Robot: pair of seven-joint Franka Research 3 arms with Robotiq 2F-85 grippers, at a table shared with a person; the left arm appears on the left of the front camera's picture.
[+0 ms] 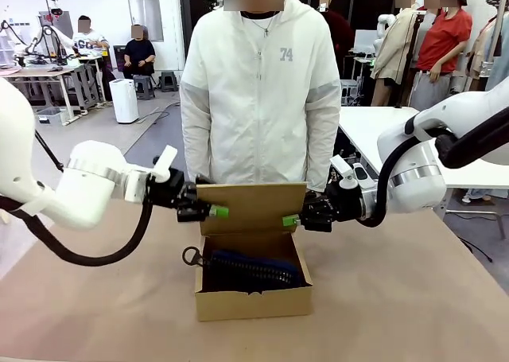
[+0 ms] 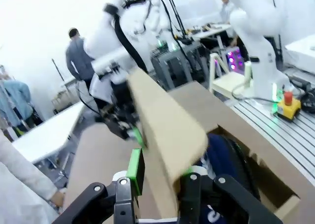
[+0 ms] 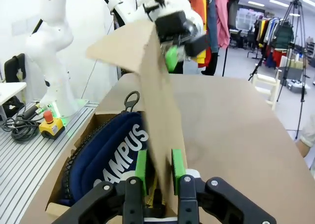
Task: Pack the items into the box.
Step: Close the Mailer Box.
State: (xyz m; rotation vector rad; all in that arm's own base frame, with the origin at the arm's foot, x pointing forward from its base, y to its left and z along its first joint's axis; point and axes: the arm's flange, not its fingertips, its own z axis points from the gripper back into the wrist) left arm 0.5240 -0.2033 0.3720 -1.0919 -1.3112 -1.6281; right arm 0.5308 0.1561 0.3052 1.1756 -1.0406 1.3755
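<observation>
A: Closing is the step in hand, I'd say. The box (image 1: 253, 289) sits on the table (image 1: 413, 298) between the arms, its flap lid (image 1: 251, 207) standing upright at the far side, in front of the person (image 1: 260, 91).

B: And the grippers?

A: The left gripper (image 1: 213, 212) pinches the flap's left edge between its green pads, jaws partly closed on the cardboard. The right gripper (image 1: 293, 219) has its jaws nearly together, clamped on the flap's right edge.

B: What's inside?

A: One navy pouch (image 3: 106, 157) with a black zipper, filling the box. Its pull ring (image 1: 192, 256) hangs over the left wall. I can't make out a stapler or knife; if they're in there, the pouch hides them.

B: Next move?

A: Likely both grippers open and let go of the flap, so it drops over the box as the arms draw apart.

B: Count?

A: One box, one flap, one pouch, two grippers, one person at the table.
</observation>
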